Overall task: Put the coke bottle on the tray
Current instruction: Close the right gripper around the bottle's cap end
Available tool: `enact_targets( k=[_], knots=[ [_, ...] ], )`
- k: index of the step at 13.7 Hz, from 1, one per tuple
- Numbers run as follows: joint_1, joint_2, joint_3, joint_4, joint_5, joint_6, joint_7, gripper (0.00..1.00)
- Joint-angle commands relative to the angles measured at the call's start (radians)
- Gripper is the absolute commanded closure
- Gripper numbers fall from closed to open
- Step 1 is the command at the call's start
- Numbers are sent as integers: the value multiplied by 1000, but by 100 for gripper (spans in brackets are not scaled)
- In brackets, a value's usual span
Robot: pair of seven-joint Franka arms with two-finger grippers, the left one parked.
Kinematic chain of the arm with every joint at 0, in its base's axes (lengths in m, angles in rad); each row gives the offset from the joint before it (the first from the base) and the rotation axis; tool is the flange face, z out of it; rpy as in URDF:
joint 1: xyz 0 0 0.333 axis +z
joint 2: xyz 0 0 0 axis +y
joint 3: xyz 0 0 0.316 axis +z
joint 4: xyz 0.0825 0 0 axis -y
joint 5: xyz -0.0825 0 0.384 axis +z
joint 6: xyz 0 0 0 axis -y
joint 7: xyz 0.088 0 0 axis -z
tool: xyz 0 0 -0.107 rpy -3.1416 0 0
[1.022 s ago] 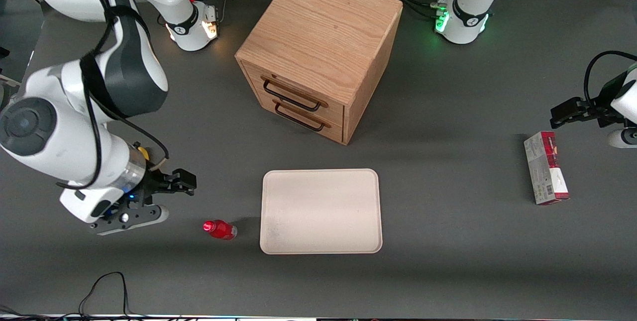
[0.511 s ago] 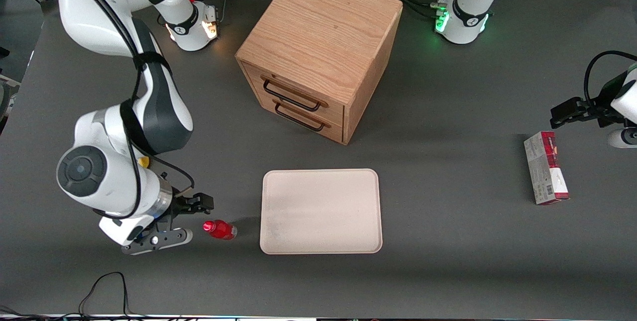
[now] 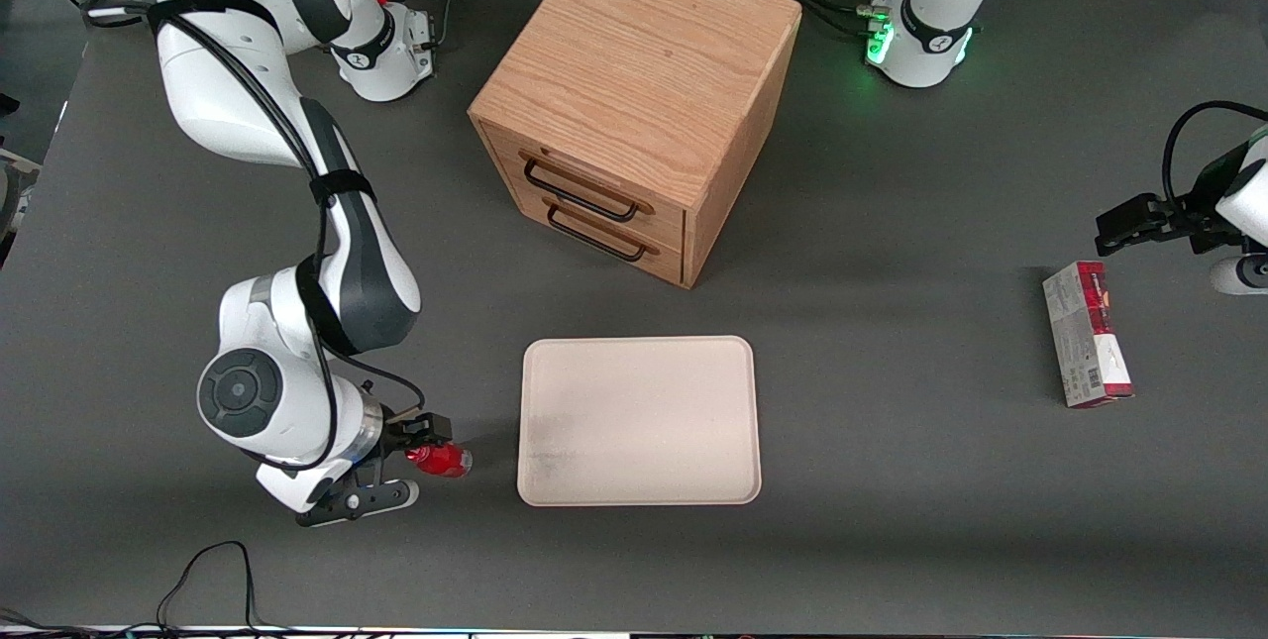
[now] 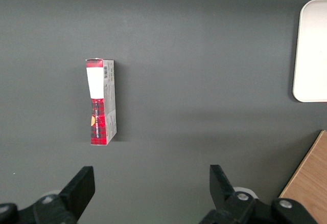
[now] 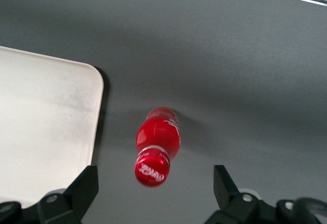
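The coke bottle (image 3: 443,460) stands upright on the dark grey surface (image 3: 892,480), just beside the tray (image 3: 639,420) on the side toward the working arm's end, with a narrow strip of bare surface between the two. The tray lies flat with nothing on it; its rounded corner (image 5: 94,75) is the part nearest the bottle. The right gripper (image 3: 421,431) hangs directly above the bottle, so that in the front view the cap shows just below one of its fingers; in the right wrist view the red cap (image 5: 152,169) and the bottle's shoulder (image 5: 159,134) show between the two dark fingers (image 5: 82,185), which are spread wide apart and touch nothing. Relative to the tray, the wooden two-drawer cabinet (image 3: 634,104) stands farther from the front camera, set at an angle, both drawers shut, their black handles (image 3: 580,193) turned toward the tray and the bottle's side. A red-and-grey carton (image 3: 1087,334) lies flat well apart from the tray, toward the parked arm's end of the surface; the left wrist view shows it too (image 4: 101,101), together with one edge of the tray (image 4: 311,50). A black cable (image 3: 213,570) loops along the surface's edge, nearer the front camera than the bottle.
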Motion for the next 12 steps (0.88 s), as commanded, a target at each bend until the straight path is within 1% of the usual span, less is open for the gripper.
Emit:
enact_targets(
  k=[1,12],
  knots=[
    [-5,31,11,36,0,12,7,0],
    [-4,57,11,30,6,33,2,0]
  ],
)
